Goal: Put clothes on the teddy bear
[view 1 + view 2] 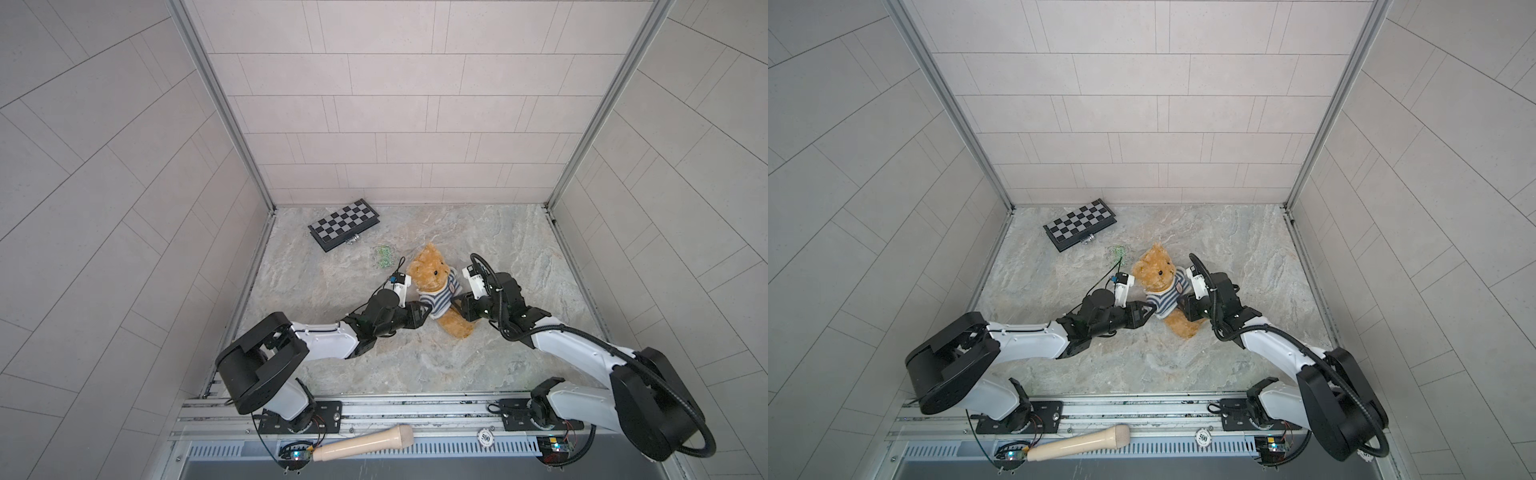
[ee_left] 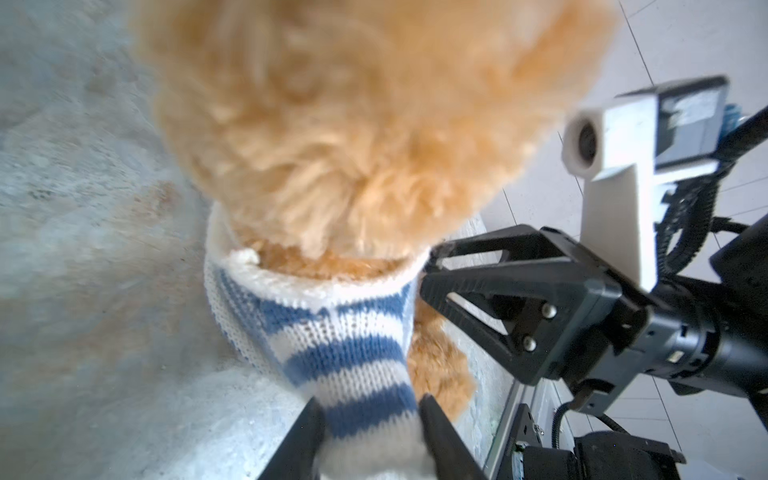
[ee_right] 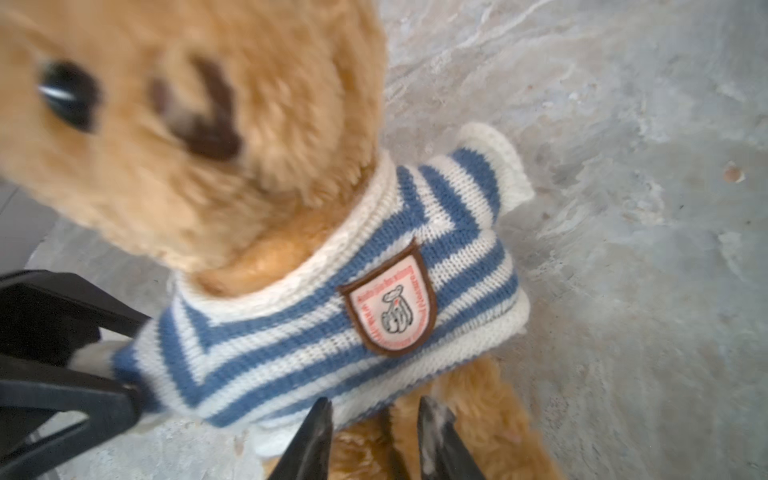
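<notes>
Well, left hand clamped the striped sweater sleeve, couldn't tell if right hand held the hem; lopsided tug risked toppling the teddy bear.

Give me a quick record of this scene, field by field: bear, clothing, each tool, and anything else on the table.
bear: teddy bear, in the middle of the table
clothing: striped sweater on the torso, collar round the neck, badge on chest
left tool: closed on the sweater's sleeve
right tool: at the sweater's hem, grip unclear
other: folded chessboard at back left
</notes>
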